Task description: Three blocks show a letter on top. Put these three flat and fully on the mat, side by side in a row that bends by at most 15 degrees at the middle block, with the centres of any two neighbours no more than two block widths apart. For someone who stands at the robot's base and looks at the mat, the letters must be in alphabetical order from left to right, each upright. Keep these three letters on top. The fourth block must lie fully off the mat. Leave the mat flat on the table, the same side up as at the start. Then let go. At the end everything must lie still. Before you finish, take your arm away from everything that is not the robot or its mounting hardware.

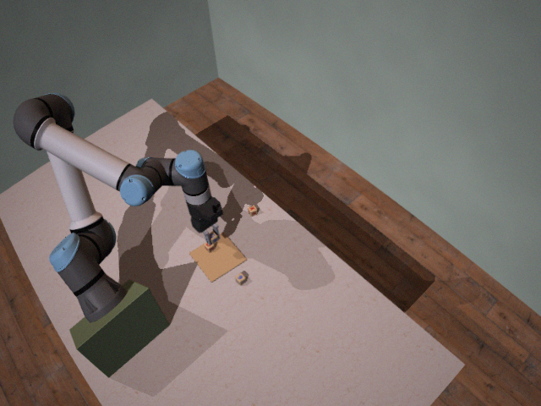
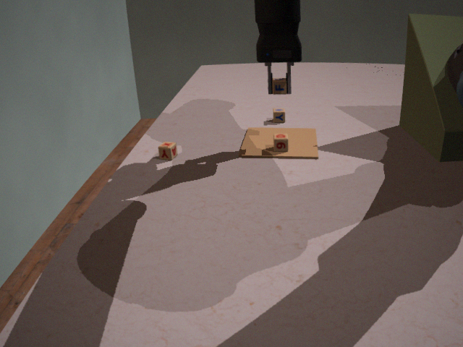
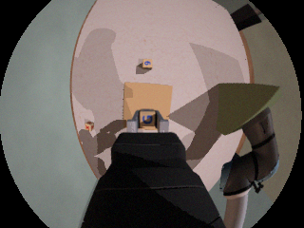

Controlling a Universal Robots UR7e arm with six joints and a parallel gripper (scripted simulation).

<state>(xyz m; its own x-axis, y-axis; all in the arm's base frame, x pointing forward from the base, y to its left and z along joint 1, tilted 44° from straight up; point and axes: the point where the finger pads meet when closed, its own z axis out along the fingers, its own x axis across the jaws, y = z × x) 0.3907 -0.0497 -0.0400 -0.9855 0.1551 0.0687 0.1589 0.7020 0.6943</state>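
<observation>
Matt, smooth wood-toned mat at center frame, on a pale, stone-like, faintly speckled tabletop, beside grained wooden floorboards at right from above.
</observation>
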